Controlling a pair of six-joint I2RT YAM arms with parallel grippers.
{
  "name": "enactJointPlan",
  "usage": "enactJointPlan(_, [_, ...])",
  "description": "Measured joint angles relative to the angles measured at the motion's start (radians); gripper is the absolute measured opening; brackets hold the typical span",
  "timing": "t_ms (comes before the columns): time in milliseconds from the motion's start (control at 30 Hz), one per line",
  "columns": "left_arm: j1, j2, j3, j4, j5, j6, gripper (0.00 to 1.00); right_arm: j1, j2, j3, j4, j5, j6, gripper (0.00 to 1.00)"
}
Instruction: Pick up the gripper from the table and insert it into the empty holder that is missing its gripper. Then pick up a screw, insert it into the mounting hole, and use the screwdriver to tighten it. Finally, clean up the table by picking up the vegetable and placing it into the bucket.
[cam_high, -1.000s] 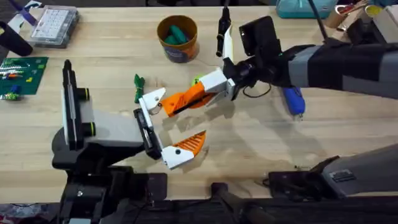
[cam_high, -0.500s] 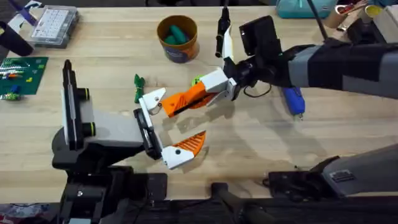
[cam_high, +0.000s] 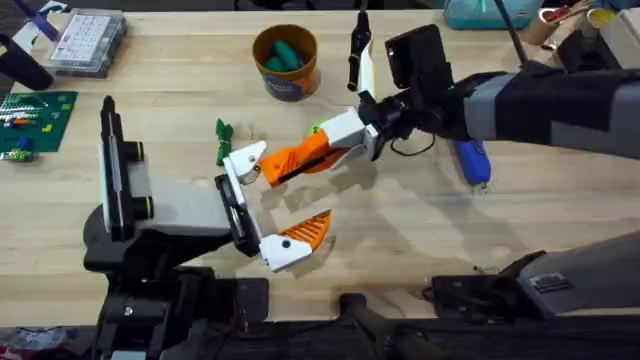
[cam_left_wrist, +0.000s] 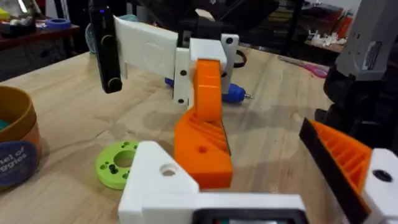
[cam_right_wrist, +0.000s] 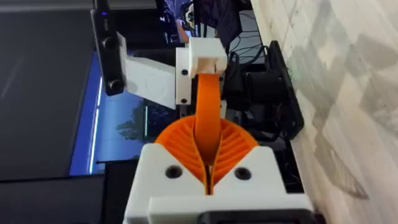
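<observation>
Overhead view: at the near edge the left pincer (cam_high: 275, 198) stands wide apart, its ribbed finger (cam_high: 308, 230) on one side and the bare white bracket (cam_high: 243, 160) on the other, holding nothing; the first step, fitting the missing piece, appears to be in hand and not yet finished; just beyond, the orange finger (cam_high: 295, 160) lies with its broad end against the bracket, and whether it is fully seated cannot be told; the right pincer (cam_high: 325, 148), reaching in from the far right, is clamped on the orange finger's other end, its ribbed pads (cam_right_wrist: 186, 146) pressed to both sides in the right wrist view; the next move likely calls for a straight push along the bracket's line until the holes match, then a release; a tilt could jam the piece; behind the join sits a lime-green disc (cam_high: 316, 130); the blue screwdriver (cam_high: 472, 162) lies on the table to the right, untouched; the dark-green vegetable (cam_high: 222, 140) rests on the table near the bracket, not yet cleared; farthest off stands the yellow bucket (cam_high: 290, 85).
</observation>
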Motion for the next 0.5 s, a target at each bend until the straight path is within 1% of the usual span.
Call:
enactJointPlan(200, [0.001,0.0,0.0,0.007,-0.007,0.001,0.985,0.0,0.0,-0.001,0.095,0.005,0.052,0.016])
enactJointPlan(500, [0.001,0.0,0.0,0.003,-0.011,0.001,0.985,0.0,0.0,-0.001,0.104,0.029,0.102,0.016])
